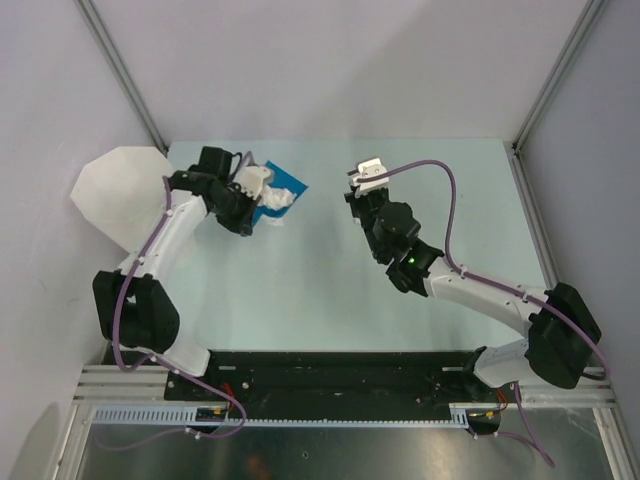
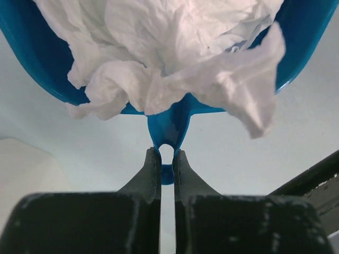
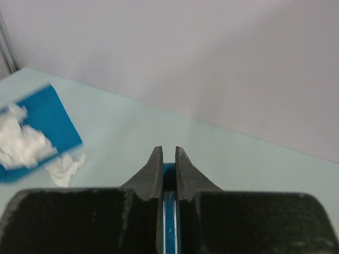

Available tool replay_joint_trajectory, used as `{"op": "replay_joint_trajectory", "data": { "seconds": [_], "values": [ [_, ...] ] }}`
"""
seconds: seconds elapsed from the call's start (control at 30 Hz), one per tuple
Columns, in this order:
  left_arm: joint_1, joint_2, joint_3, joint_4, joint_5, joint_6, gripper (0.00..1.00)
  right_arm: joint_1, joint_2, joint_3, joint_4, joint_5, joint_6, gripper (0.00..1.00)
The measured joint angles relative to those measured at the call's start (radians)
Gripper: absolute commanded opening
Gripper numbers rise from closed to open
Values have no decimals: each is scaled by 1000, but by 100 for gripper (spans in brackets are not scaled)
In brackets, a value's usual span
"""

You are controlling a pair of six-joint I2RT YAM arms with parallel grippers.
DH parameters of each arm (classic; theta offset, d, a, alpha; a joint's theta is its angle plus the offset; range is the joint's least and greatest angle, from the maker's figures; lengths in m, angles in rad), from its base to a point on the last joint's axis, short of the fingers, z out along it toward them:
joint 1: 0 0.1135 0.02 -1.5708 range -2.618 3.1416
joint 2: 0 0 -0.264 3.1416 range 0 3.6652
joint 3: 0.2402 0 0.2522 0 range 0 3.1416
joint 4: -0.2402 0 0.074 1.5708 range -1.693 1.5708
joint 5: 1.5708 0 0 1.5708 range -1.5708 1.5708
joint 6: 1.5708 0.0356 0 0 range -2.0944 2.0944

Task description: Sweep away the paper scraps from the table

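My left gripper (image 1: 252, 190) (image 2: 167, 159) is shut on the looped handle of a blue dustpan (image 1: 287, 183) (image 2: 32, 47). A heap of white paper scraps (image 2: 169, 47) fills the pan and hangs over its edge. In the right wrist view the pan (image 3: 50, 114) holds scraps (image 3: 21, 143), and one loose scrap (image 3: 66, 166) lies on the mint-green table (image 1: 330, 270) beside it. My right gripper (image 1: 362, 175) (image 3: 168, 159) is shut on a thin blue handle (image 3: 169, 211); a white part (image 1: 372, 164) shows at its tip, well right of the pan.
A tall white faceted bin (image 1: 120, 195) stands at the table's far left, just left of my left arm. Grey walls and metal frame rails (image 1: 125, 75) border the table. The arm bases sit on a black plate (image 1: 330, 375) at the near edge.
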State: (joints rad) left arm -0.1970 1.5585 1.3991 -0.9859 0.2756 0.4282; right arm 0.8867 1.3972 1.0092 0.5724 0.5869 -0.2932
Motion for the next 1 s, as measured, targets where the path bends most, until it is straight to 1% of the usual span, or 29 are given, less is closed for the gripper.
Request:
{"op": "replay_joint_trajectory", "data": {
  "seconds": [0.23, 0.5, 0.7, 0.83, 1.0],
  "values": [
    [94, -45, 89, -6, 40, -85, 0, -14, -21, -63, -53, 7, 15, 0],
    [199, -92, 182, -39, 90, -148, 0, -15, -21, -65, -94, -2, 44, 0],
    [291, -113, 273, -85, 121, -167, 0, -11, -21, -65, -123, -8, 64, 0],
    [332, -132, 341, -130, 127, -167, 0, 8, -21, -65, -167, -5, 73, 0],
    [397, -146, 484, -190, 120, -158, 0, 48, -31, -67, -220, 0, 77, 0]
  ]
}}
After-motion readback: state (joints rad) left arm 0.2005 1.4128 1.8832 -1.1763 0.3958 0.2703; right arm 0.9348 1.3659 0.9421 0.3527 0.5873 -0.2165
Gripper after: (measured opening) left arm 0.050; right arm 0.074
